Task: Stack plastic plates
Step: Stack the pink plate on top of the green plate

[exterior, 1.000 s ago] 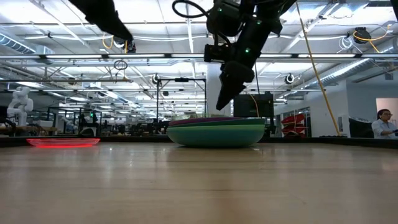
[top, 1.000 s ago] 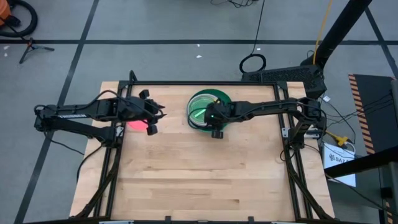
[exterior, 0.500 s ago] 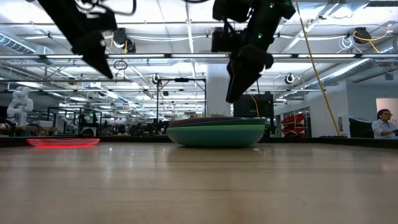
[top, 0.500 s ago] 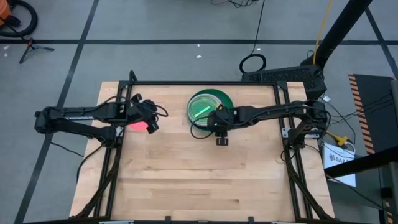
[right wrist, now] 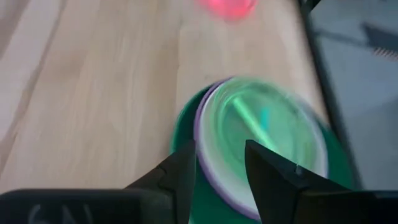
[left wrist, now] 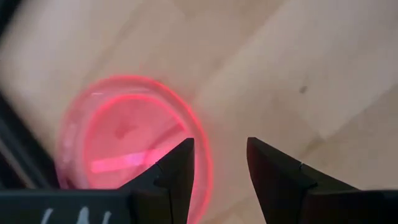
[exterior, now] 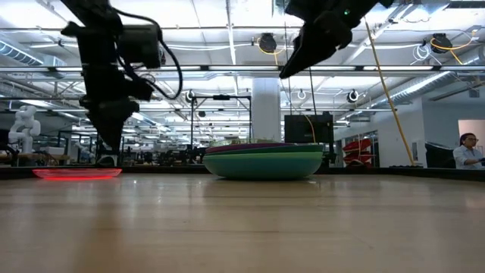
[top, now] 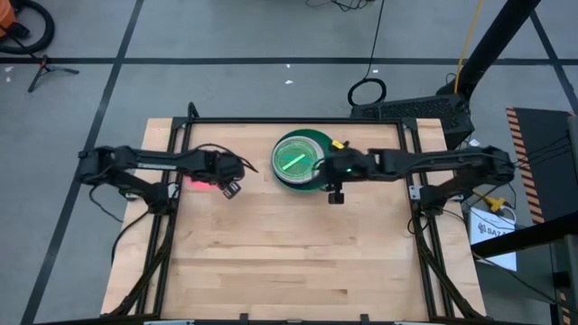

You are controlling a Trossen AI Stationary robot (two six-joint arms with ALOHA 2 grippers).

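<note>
Left pincer (top: pixel 229 188) hangs over the left rear part of the counter (top: pixel 289 262), right by the pink plate (top: pixel 196 183). In the left wrist view its two fingers (left wrist: pixel 177 168) stand spread with a gap between them, nothing held, and the translucent pink plate (left wrist: pixel 127 140) lies flat on the wood just beyond the fingertips. In the low view the left arm comes down above that plate (exterior: pixel 76 173), fingertips short of it; contact cannot be told.

Right pincer (top: pixel 335 193) sits at the near right edge of the plate stack (top: pixel 305 161), which rests at the rear centre of the counter. Right wrist view: fingers (right wrist: pixel 186 171) spread, empty, with the stack (right wrist: pixel 261 143) beyond them and the pink plate (right wrist: pixel 227 7) farther off. In the low view the right pincer (exterior: pixel 292 68) is raised well clear above the stack (exterior: pixel 264 161).

Stack, seen from above: dark green rim outermost, a lime plate (top: pixel 291 160) on top. From the side, teal and green layers with a purple edge near the top. The remaining layers cannot be told apart. The pink plate lies well apart from the stack, to its left.
</note>
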